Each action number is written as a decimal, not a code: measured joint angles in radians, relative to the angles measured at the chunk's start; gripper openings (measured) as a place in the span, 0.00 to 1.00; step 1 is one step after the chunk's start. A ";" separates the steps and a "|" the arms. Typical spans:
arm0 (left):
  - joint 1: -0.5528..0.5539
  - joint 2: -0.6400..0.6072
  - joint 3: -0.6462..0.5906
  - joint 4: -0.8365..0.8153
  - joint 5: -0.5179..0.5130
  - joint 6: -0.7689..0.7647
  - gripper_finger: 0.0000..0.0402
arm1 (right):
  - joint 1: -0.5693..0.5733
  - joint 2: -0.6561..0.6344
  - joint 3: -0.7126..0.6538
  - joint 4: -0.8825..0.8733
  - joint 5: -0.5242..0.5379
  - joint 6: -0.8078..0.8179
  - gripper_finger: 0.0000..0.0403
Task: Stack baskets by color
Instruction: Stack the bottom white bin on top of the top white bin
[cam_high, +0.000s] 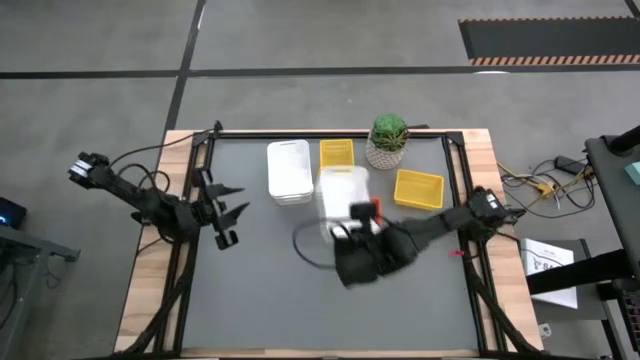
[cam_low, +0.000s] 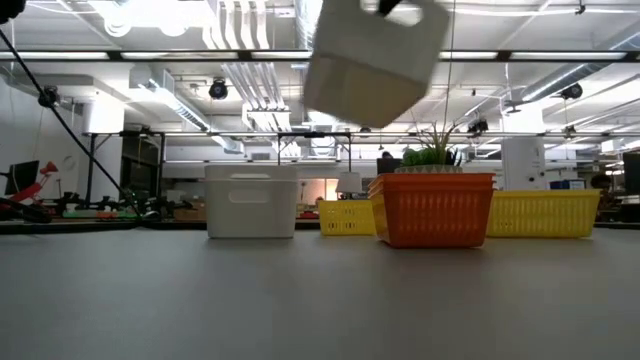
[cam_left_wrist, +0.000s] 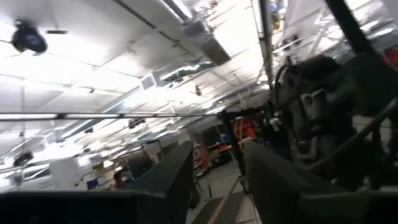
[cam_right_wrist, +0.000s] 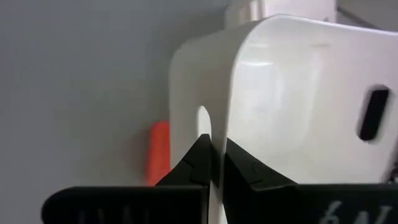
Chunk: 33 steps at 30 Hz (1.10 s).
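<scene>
My right gripper (cam_high: 352, 215) is shut on a white basket (cam_high: 341, 192), which hangs tilted high above the table (cam_low: 375, 55). A bit of an orange basket (cam_high: 376, 207) shows below it; it stands on the table (cam_low: 437, 208). Another white basket (cam_high: 289, 170) stands at the far left of the group. Two yellow baskets (cam_high: 336, 153) (cam_high: 418, 188) also stand on the table. My left gripper (cam_high: 235, 200) is open at the table's left side, raised and touching nothing. My right gripper pinches one wall of the white basket at its rim (cam_right_wrist: 205, 134), right beside an arched cutout. One finger (cam_right_wrist: 242, 168) lies on the inner side, the other (cam_right_wrist: 199, 163) on the outer. The basket is lifted clear of the table and tilted.
A green plant in a white pot (cam_high: 388, 140) stands at the far edge between the yellow baskets. The table's near half (cam_high: 320, 300) is bare grey mat. Black frame bars (cam_high: 200, 150) run along the table's left and right sides.
</scene>
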 joint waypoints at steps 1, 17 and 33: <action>0.000 -0.015 -0.005 -0.004 -0.013 -0.002 0.32 | -0.029 0.000 0.000 0.029 -0.001 -0.046 0.02; 0.000 -0.078 -0.039 -0.010 -0.055 0.006 0.32 | -0.356 0.000 -0.032 0.556 -0.144 -0.511 0.02; 0.000 -0.078 -0.039 -0.007 -0.062 0.035 0.32 | -0.467 0.002 -0.210 0.877 -0.222 -0.607 0.02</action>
